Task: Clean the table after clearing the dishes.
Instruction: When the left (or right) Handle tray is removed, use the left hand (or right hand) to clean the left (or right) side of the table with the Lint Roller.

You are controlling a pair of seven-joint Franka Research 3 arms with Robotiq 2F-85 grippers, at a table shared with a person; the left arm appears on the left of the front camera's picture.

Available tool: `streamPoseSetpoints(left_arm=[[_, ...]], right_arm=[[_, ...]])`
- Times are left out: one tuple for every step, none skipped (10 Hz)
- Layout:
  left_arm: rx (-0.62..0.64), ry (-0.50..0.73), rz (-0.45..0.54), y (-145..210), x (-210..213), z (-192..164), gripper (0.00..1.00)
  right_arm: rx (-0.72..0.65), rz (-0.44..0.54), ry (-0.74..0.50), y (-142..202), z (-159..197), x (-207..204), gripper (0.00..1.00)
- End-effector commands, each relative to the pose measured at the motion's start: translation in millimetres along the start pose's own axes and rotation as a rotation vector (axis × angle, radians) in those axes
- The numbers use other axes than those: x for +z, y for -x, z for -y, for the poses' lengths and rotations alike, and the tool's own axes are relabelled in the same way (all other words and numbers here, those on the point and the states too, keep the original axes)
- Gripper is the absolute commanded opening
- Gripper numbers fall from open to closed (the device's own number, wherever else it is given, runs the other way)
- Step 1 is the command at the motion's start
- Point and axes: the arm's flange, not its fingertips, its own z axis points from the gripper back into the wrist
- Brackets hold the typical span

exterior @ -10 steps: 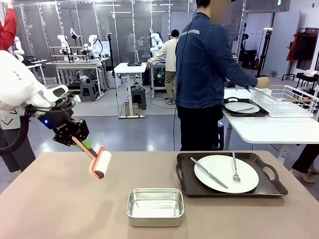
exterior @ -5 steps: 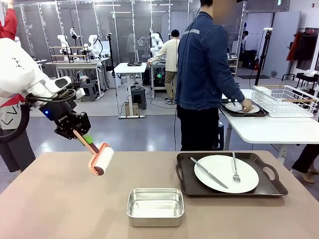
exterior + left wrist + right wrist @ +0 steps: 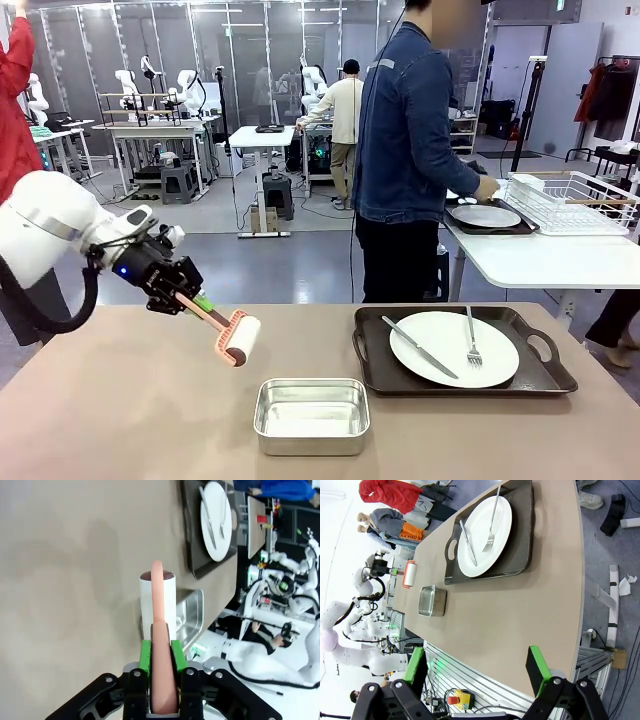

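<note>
Green pads (image 3: 145, 655) of the left jaws are clamped on the salmon handle of the lint roller (image 3: 238, 338), its white drum pointing out ahead. Over the last second that arm has swung down and inward, carrying the roller from farther left toward the middle, so it now sits low, near the steel pan (image 3: 311, 415). It seems to hang just clear of the desk (image 3: 110, 420), though the angle does not settle that. The right jaws stand wide with nothing between them. One plate (image 3: 455, 348) with knife and fork lies on its dark tray (image 3: 372, 372) at the desk's right. The person (image 3: 405, 150) has brought a hand (image 3: 487, 188) to the other plate (image 3: 485, 215) on the white side desk. The dishes are gathered on the tray, so rolling the desk seems next.
</note>
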Motion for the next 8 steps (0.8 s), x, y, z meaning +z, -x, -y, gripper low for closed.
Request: streamPoseSetpoints(left_arm=[[0.014, -0.005, 0.081, -21.8, -2.4, -7.7, 0.21], [0.024, -0.018, 0.105, -28.2, -9.3, -17.4, 0.21], [0.051, 0.004, 0.135, -35.8, -14.1, -31.1, 0.21], [0.064, 0.015, 0.147, -41.3, -19.3, -42.9, 0.21], [0.083, 0.018, 0.157, -47.5, -22.4, -58.5, 0.21], [0.108, 0.04, 0.159, -52.0, -23.8, -75.6, 0.21], [0.118, 0.021, 0.13, -58.0, -22.4, -98.4, 0.21], [0.1, 0.023, 0.094, -62.1, -17.2, -119.7, 0.21]], right_arm=[[-0.001, 0.004, -0.01, 0.8, -4.5, 2.4, 1.0], [-0.001, 0.004, -0.01, 0.8, -4.5, 2.4, 1.0], [-0.001, 0.004, -0.01, 0.8, -4.5, 2.4, 1.0], [-0.001, 0.004, -0.01, 0.8, -4.5, 2.4, 1.0], [-0.001, 0.004, -0.01, 0.8, -4.5, 2.4, 1.0], [-0.001, 0.004, -0.01, 0.8, -4.5, 2.4, 1.0], [-0.001, 0.004, -0.01, 0.8, -4.5, 2.4, 1.0], [-0.001, 0.004, -0.01, 0.8, -4.5, 2.4, 1.0]])
